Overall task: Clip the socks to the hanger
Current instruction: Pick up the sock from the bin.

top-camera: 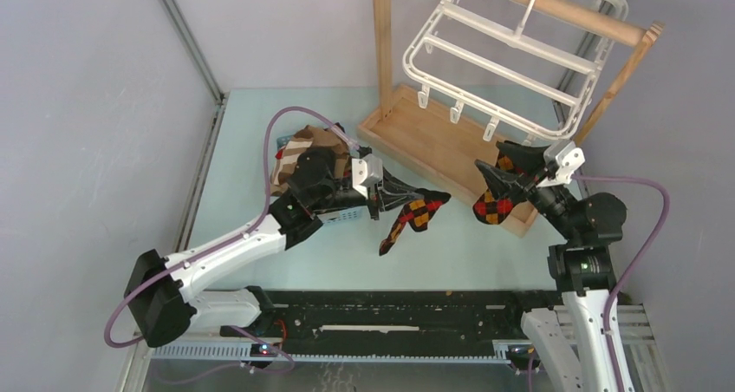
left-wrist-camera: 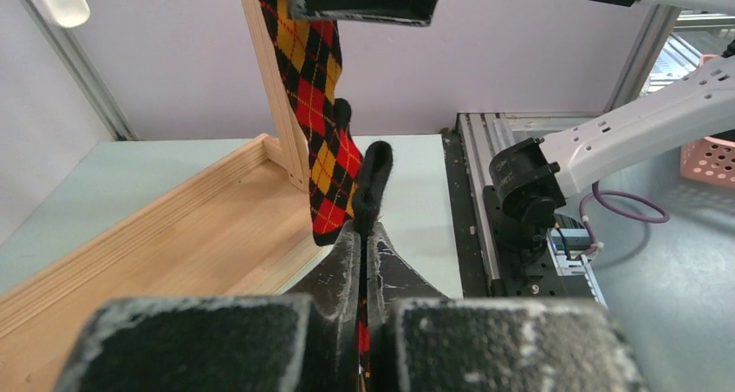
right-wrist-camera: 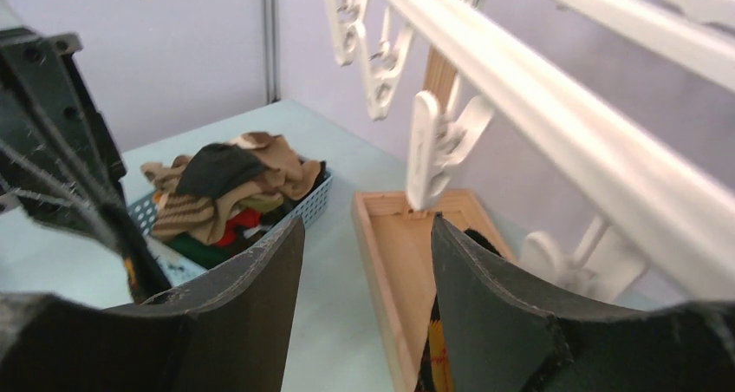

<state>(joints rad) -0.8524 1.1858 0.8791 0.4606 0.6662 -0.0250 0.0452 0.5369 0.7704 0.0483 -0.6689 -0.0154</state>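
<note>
sock (top-camera: pixel 414 214) in l tool (top-camera: pixel 378 198) (pinched), r tool (right-wrist-camera: pixel 366 229) agape

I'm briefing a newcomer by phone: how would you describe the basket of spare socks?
On the pale green table, look left of the wooden tray at the stand's foot. The basket is small, blue plastic mesh, heaped with brown, striped and black socks, unlike the plain wooden tray beside it.
</note>
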